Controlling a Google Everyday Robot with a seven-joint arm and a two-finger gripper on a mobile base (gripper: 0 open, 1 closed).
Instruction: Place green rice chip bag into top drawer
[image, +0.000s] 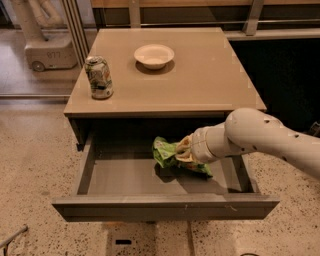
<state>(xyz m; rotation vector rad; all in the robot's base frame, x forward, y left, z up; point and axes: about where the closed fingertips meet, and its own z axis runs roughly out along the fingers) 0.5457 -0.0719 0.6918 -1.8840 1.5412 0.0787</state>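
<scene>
The green rice chip bag (167, 152) is crumpled and bright green, and is inside the open top drawer (125, 179), right of its middle, with its shadow on the grey floor below. My gripper (183, 150) reaches in from the right at the end of the white arm (260, 137). It is opening at the bag's right side. Most of the fingers are in view. The drawer is pulled far out under the table top.
On the tan table top (200, 80) stand a green-and-white drink can (98, 77) at the left front and a white bowl (154, 55) near the back. A robot base (47, 52) stands on the floor at the back left.
</scene>
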